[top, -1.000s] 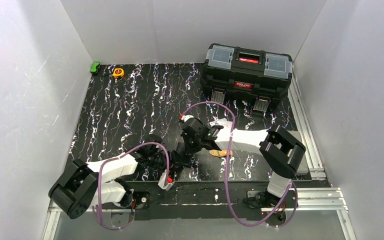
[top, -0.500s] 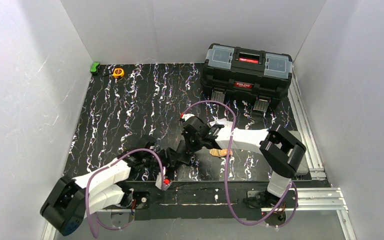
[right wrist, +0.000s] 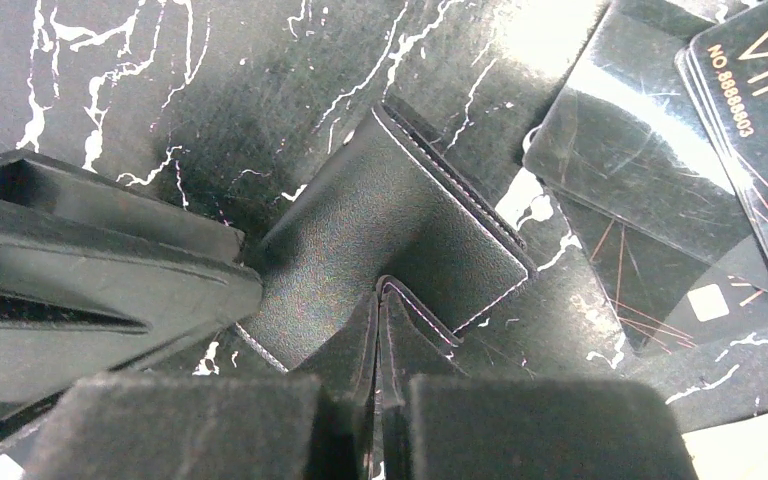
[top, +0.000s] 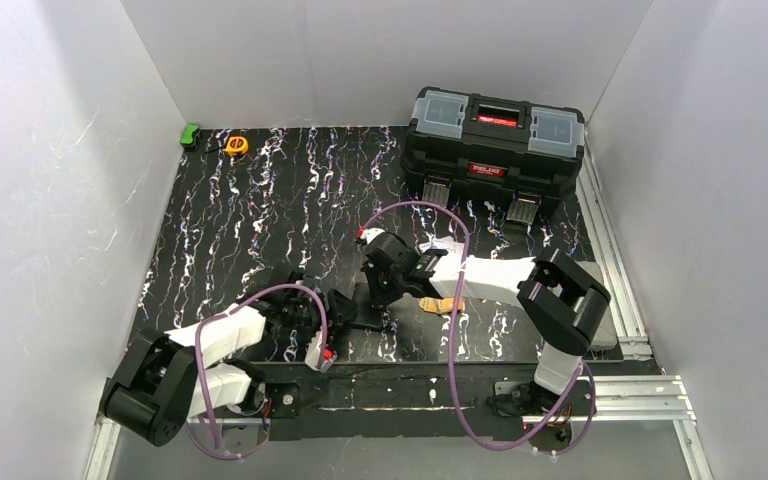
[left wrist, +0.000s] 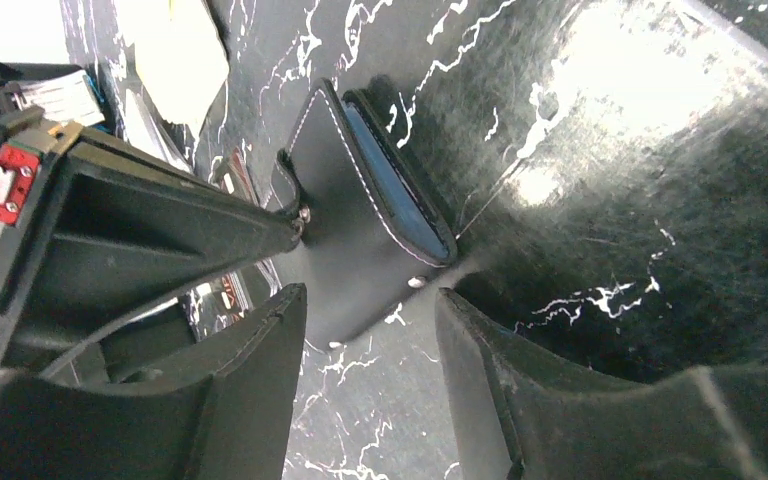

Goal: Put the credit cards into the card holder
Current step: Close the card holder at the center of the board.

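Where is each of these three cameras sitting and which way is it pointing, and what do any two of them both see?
Top external: above and behind the bases, looking down on the black marbled table and black plastic toolbox; both arms show.
Left wrist: low over the table, facing the small black leather-like card holder; open left gripper shows.
Right wrist: looking down on it; right gripper pinches its flap.
Both wrist views share the card holder.

White panel walls (top: 380, 50) on three sides, black white-veined tabletop (top: 260, 210), aluminium rails (top: 600, 215) along its right edge
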You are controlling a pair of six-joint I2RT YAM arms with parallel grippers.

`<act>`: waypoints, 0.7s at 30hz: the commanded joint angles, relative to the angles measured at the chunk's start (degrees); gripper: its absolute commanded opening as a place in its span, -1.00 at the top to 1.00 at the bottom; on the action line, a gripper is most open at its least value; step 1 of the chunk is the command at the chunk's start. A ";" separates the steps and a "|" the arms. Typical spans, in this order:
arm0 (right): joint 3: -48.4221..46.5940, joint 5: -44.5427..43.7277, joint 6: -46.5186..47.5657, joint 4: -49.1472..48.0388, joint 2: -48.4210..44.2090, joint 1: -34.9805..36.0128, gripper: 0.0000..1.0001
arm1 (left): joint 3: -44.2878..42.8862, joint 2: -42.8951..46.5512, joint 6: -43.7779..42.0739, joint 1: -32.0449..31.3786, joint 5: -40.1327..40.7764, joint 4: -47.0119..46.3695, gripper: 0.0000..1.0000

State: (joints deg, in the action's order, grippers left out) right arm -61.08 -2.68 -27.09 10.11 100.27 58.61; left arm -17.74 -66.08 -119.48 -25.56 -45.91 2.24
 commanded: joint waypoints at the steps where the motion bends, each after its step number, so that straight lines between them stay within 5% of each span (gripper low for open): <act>1: 0.26 2.29 1.33 1.04 2.86 0.65 0.97 | 1.27 -1.98 -10.09 -1.41 -3.68 2.74 0.01; 14: 0.42 4.38 2.13 0.81 1.84 0.66 0.97 | -5.15 -6.47 -16.75 -4.82 -2.33 22.90 0.52; 21: 0.69 2.98 1.09 2.27 -0.42 0.63 0.84 | -4.91 -7.59 -14.58 -5.98 0.23 23.29 0.43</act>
State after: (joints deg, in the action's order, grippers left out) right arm -61.08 0.45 -25.54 8.95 100.62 58.89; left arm -23.97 -71.83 -120.49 -30.74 -48.40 16.97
